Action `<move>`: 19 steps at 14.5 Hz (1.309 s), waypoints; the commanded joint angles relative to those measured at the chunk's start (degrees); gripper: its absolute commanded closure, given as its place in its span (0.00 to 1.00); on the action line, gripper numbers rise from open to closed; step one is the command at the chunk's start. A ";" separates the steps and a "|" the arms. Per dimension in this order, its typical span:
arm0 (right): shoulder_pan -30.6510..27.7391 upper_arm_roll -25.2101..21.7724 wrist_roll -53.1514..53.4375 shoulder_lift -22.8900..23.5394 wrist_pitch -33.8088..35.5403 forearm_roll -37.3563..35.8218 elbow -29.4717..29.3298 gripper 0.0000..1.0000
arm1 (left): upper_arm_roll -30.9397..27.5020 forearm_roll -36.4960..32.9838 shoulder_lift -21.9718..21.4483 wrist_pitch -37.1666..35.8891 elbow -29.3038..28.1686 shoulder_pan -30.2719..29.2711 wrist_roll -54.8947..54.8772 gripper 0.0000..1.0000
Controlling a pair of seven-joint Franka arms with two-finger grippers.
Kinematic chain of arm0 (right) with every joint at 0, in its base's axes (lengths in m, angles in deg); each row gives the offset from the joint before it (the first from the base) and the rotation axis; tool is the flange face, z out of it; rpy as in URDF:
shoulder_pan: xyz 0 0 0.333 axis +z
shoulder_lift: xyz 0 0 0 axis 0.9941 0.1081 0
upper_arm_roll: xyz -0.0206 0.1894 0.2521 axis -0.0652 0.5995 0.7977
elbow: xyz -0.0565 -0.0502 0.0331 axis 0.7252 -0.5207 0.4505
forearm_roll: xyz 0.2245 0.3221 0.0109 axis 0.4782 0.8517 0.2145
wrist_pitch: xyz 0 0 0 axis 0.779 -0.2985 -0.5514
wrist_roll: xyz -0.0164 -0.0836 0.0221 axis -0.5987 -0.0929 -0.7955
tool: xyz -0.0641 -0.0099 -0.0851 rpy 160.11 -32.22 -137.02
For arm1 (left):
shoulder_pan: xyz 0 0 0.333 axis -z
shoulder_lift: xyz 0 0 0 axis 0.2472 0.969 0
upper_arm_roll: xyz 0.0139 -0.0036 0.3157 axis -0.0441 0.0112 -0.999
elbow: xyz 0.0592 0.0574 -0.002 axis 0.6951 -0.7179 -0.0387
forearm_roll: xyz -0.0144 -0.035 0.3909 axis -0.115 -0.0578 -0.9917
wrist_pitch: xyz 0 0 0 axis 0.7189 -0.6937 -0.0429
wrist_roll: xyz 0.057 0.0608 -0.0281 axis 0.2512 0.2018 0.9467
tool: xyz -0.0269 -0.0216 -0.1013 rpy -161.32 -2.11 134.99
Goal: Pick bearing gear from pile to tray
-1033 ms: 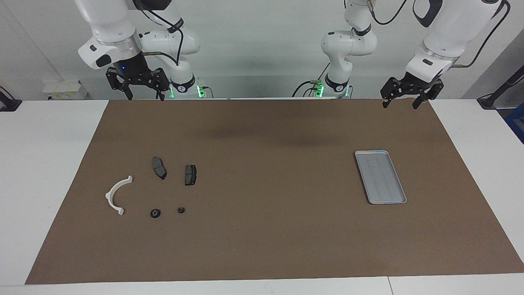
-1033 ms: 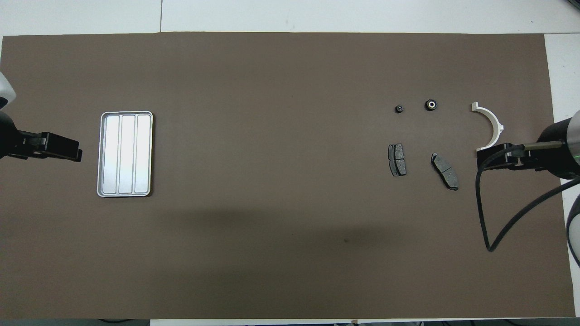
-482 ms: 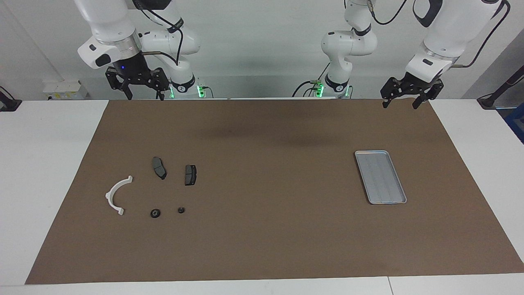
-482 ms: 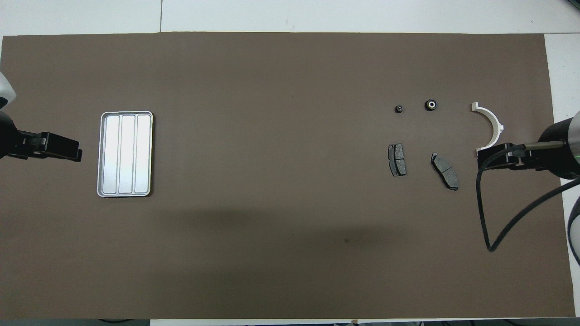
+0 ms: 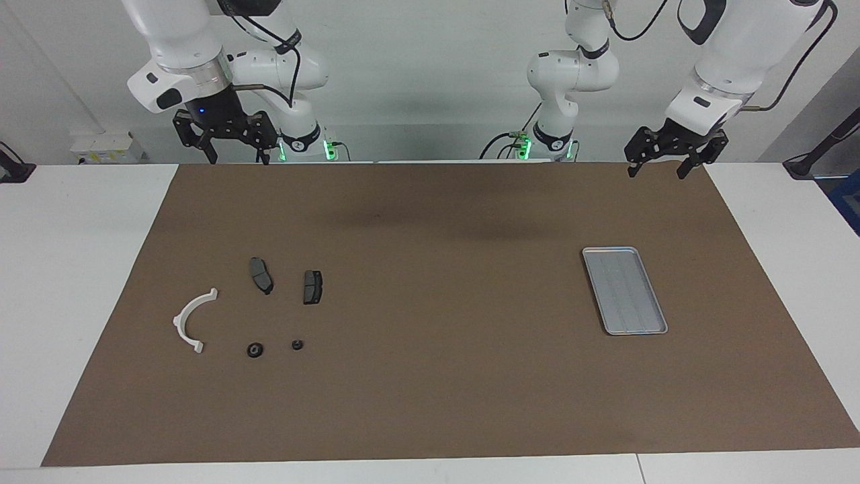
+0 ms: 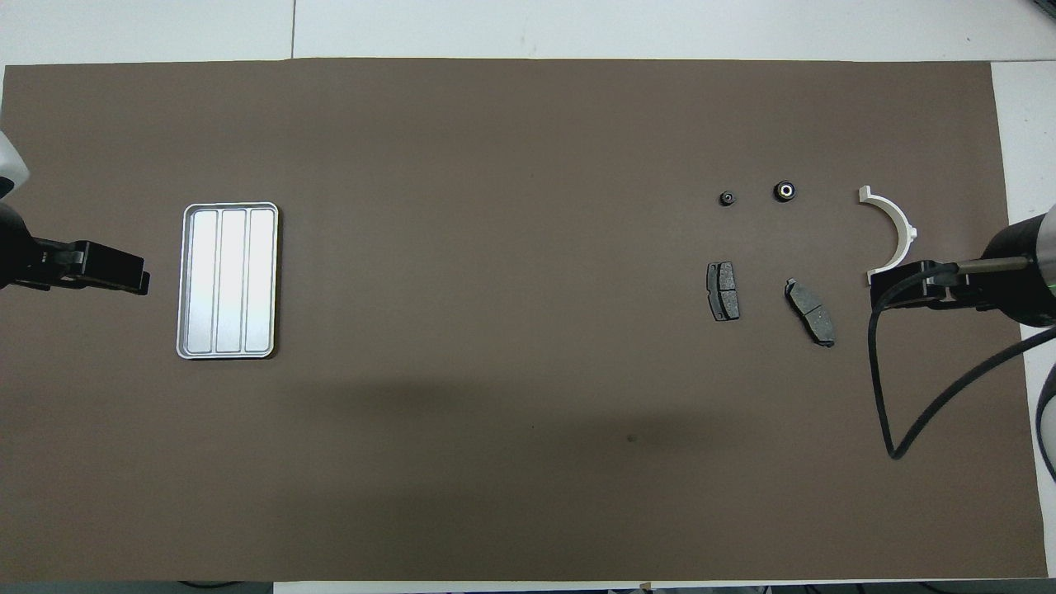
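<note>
The pile lies on the brown mat toward the right arm's end. It holds a white semicircular bracket (image 5: 180,321) (image 6: 906,227), two dark grey brake pads (image 5: 261,275) (image 5: 312,286) (image 6: 810,311) (image 6: 723,290), a black round bearing gear (image 5: 254,350) (image 6: 786,190) with a pale centre, and a smaller black round piece (image 5: 297,345) (image 6: 727,198). The silver ribbed tray (image 5: 624,290) (image 6: 228,280) lies empty toward the left arm's end. My right gripper (image 5: 240,160) (image 6: 887,290) hangs open, high over the right arm's end of the mat. My left gripper (image 5: 657,172) (image 6: 124,280) waits open, high over the left arm's end of the mat.
The brown mat (image 5: 443,376) covers most of the white table (image 5: 74,269). A black cable (image 6: 887,396) loops from the right arm over the mat near the pile.
Nothing has moved.
</note>
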 commanded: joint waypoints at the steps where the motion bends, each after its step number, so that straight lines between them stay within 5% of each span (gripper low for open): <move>1: -0.96 0.55 -1.08 -0.90 -0.64 1.00 0.37 0.00 | -0.62 0.73 -0.61 0.29 -0.54 0.54 -0.21 0.00; 7: -0.79 0.55 -1.16 -0.81 -1.51 1.09 1.07 0.00 | -0.62 0.73 -0.61 0.29 -0.54 0.54 -0.21 0.00; 11: -1.05 0.46 -0.72 2.25 -10.81 1.09 5.54 0.00 | -0.62 0.73 -0.61 0.29 -0.54 0.54 -0.12 0.00; 19: 0.18 0.55 10.07 22.45 -32.69 0.13 5.20 0.00 | -0.62 0.73 -0.61 0.29 -0.54 0.54 -0.21 0.00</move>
